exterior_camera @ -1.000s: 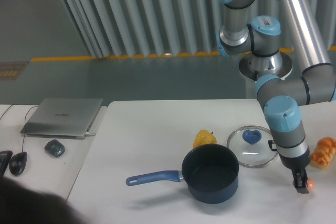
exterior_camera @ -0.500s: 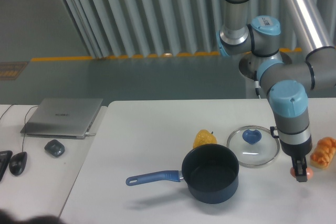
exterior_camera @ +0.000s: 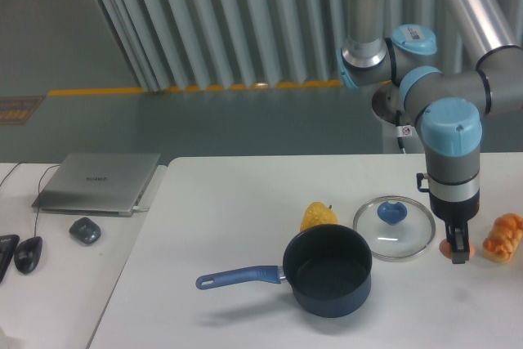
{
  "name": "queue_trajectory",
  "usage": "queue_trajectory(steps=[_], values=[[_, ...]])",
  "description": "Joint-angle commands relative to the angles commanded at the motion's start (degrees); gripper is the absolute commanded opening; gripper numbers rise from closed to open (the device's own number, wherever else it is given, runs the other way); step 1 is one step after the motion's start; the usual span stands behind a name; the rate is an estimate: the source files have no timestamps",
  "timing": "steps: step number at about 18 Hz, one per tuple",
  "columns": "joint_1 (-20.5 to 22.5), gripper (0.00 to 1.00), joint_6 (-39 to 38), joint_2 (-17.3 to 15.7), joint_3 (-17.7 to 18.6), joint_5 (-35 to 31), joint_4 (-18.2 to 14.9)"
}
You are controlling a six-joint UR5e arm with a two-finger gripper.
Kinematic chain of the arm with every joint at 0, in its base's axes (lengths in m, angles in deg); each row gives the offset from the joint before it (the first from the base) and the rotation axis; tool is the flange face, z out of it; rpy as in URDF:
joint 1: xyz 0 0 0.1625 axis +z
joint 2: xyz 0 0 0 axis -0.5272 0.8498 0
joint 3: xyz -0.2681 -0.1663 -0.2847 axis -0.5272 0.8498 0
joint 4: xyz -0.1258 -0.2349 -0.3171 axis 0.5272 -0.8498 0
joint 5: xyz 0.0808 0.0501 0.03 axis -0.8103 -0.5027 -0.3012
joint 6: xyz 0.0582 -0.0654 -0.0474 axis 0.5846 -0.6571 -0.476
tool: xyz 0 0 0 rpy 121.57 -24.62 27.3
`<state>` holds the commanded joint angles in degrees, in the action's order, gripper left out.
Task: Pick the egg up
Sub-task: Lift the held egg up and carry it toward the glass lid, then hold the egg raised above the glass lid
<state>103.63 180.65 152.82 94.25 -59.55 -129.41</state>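
The egg [exterior_camera: 445,247] is a small orange oval, mostly hidden between the dark fingers of my gripper [exterior_camera: 454,248], which points straight down and is shut on it. It hangs just right of the glass lid [exterior_camera: 392,226] and left of the ridged orange bread [exterior_camera: 503,237], a little above the white table [exterior_camera: 245,202]. Only the egg's left side shows.
A dark blue pot [exterior_camera: 327,271] with a blue handle stands at the front middle. Behind it lies a yellow pepper [exterior_camera: 317,217]. On the left side table are a laptop [exterior_camera: 98,181], a mouse [exterior_camera: 84,230] and another dark mouse [exterior_camera: 28,253].
My gripper has risen and moved back and slightly left with the egg in it, from near the table's front edge to beside the lid.
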Motion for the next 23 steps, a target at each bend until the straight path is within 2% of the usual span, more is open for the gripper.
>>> queue_trajectory(steps=[6, 14, 23], values=[[-0.4, 0.22, -1.0, -1.5, -0.3, 1.5, -4.3], [-2.5, 0.22, -1.9, -3.3, -0.3, 3.5, -5.1], [-2.6, 0.22, -3.8, -3.6, 0.7, 3.2, -5.9]])
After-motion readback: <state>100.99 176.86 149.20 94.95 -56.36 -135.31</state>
